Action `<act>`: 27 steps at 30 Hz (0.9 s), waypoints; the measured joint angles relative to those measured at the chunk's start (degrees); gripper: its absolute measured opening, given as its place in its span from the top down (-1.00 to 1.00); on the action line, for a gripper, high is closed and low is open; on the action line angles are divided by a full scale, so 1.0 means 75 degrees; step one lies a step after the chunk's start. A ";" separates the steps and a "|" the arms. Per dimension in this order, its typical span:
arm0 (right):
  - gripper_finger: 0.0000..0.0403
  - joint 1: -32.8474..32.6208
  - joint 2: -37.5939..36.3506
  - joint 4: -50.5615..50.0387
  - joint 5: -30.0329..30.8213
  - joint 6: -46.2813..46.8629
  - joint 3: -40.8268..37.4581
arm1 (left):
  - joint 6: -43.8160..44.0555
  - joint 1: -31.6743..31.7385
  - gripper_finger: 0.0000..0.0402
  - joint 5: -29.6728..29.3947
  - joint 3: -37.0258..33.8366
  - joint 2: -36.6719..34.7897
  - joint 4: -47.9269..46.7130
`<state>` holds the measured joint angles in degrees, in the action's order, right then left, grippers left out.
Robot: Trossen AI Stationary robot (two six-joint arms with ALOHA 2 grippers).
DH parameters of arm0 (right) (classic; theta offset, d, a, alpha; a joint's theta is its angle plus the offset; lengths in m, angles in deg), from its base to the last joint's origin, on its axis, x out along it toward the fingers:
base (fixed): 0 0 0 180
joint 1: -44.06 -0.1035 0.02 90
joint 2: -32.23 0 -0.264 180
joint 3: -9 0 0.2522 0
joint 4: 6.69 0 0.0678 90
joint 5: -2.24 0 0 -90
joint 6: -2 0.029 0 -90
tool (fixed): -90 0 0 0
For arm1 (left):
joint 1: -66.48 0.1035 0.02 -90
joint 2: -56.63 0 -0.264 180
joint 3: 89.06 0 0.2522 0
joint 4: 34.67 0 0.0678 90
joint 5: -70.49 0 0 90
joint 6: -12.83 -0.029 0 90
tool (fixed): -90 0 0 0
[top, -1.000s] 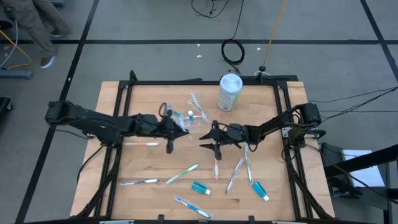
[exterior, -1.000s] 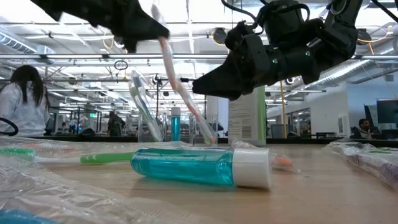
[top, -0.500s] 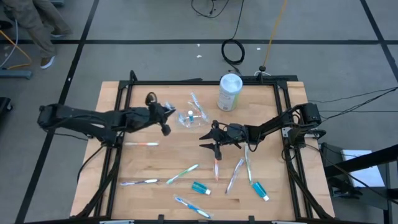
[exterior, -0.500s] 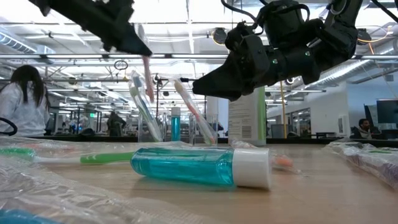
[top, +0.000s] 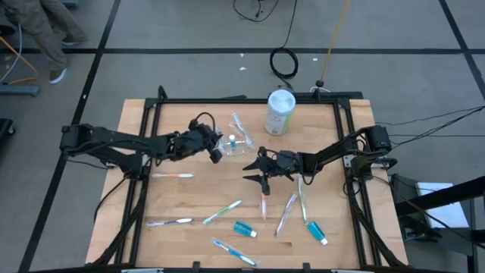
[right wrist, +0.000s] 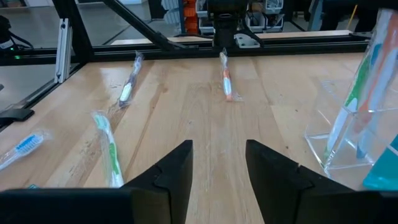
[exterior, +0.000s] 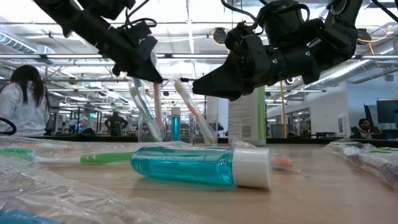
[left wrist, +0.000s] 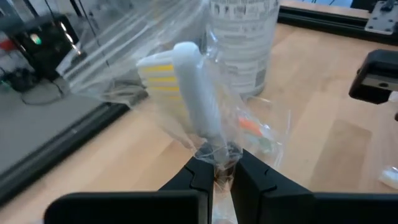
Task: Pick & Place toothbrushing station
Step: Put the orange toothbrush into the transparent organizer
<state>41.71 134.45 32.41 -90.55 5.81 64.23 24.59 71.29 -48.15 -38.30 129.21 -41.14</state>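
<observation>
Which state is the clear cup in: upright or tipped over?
Upright. In the low view the clear cup stands on the table, toothbrushes leaning out of its open top.

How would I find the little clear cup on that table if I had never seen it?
Start at the tall white-and-green canister standing at the far edge of the wooden table. Just in front of it, toward the left arm, stands the clear plastic cup. Unlike the toothbrushes lying flat around it, it stands upright with brushes and a blue tube poking out of it.

Toothpaste tube [exterior: 199,167] clear blue, white cap; canister [top: 280,112] white-green; wrapped toothbrush [left wrist: 194,93] white, yellow bristles.
</observation>
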 joint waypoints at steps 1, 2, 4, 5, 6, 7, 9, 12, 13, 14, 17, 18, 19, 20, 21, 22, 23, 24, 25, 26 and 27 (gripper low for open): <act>0.30 0.0000 0.0000 0.0000 0.0001 0.0000 0.0000 | 0.0128 0.0009 0.85 0.0067 0.0000 0.0045 -0.0020; 0.30 0.0000 0.0000 0.0000 0.0001 0.0000 0.0000 | 0.0234 0.0006 0.84 0.0101 0.0000 0.0088 -0.0033; 0.30 0.0000 0.0000 0.0000 0.0001 0.0000 0.0000 | 0.0311 0.0006 0.83 0.0106 0.0000 0.0204 -0.0015; 0.30 0.0000 0.0000 0.0000 0.0001 0.0000 0.0000 | 0.0281 0.0006 0.81 0.0108 0.0000 0.0259 -0.0023; 0.30 0.0000 0.0000 0.0000 0.0001 0.0000 0.0000 | 0.0194 0.0006 0.80 0.0099 0.0000 0.0316 -0.0030; 0.30 0.0000 0.0000 0.0000 0.0001 0.0000 0.0000 | 0.0094 0.0006 0.78 0.0073 0.0000 0.0354 -0.0030; 0.30 0.0000 0.0000 0.0000 -0.0001 0.0000 0.0000 | -0.0025 0.0006 0.76 0.0035 0.0000 0.0410 -0.0033; 0.30 0.0000 0.0000 0.0000 -0.0002 0.0000 0.0000 | 0.0060 0.0006 0.73 0.0038 0.0000 0.0430 -0.0036; 0.30 0.0000 0.0000 0.0000 -0.0002 0.0000 0.0000 | 0.0064 0.0006 0.72 0.0029 0.0000 0.0427 -0.0032; 0.30 0.0000 0.0000 0.0000 -0.0002 0.0000 0.0000 | 0.0052 0.0006 0.71 0.0014 0.0000 0.0427 -0.0033; 0.30 0.0000 0.0000 -0.0002 -0.0002 0.0000 0.0000 | 0.0013 0.0006 0.69 0.0014 0.0000 0.0427 -0.0087; 0.30 0.0000 0.0000 -0.0002 -0.0002 0.0000 0.0000 | -0.0015 0.0006 0.67 0.0014 0.0000 0.0425 -0.0181; 0.30 0.0000 0.0000 0.0000 -0.0002 0.0000 0.0000 | -0.0089 0.0006 0.66 0.0012 0.0000 0.0427 -0.0306; 0.30 0.0000 0.0000 -0.0001 -0.0002 0.0000 0.0000 | -0.0145 0.0013 0.65 0.0013 0.0000 0.0427 -0.0439; 0.30 0.0000 0.0000 0.0000 -0.0002 0.0000 0.0000 | -0.0155 0.0029 0.63 0.0016 0.0000 0.0427 -0.0562; 0.30 0.0000 0.0000 -0.0003 -0.0002 0.0000 0.0000 | -0.0106 0.0049 0.62 0.0022 0.0000 0.0427 -0.0653; 0.30 0.0000 0.0000 0.0000 -0.0002 0.0000 0.0000 | -0.0030 0.0070 0.60 0.0026 0.0000 0.0427 -0.0721; 0.30 0.0000 0.0000 0.0000 -0.0002 0.0000 0.0000 | 0.0047 0.0096 0.59 0.0051 0.0000 0.0427 -0.0778; 0.30 0.0000 0.0000 -0.0003 -0.0002 0.0000 0.0000 | 0.0061 0.0122 0.58 0.0075 0.0000 0.0427 -0.0799; 0.30 0.0000 0.0000 -0.0001 -0.0002 0.0000 0.0000 | 0.0054 0.0139 0.58 0.0095 0.0000 0.0427 -0.0799; 0.30 0.0000 0.0000 -0.0002 -0.0002 0.0000 0.0000 | 0.0056 0.0159 0.58 0.0125 0.0000 0.0427 -0.0799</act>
<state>41.71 134.45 32.40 -90.57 5.81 64.23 25.01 72.48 -47.21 -38.30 132.42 -47.13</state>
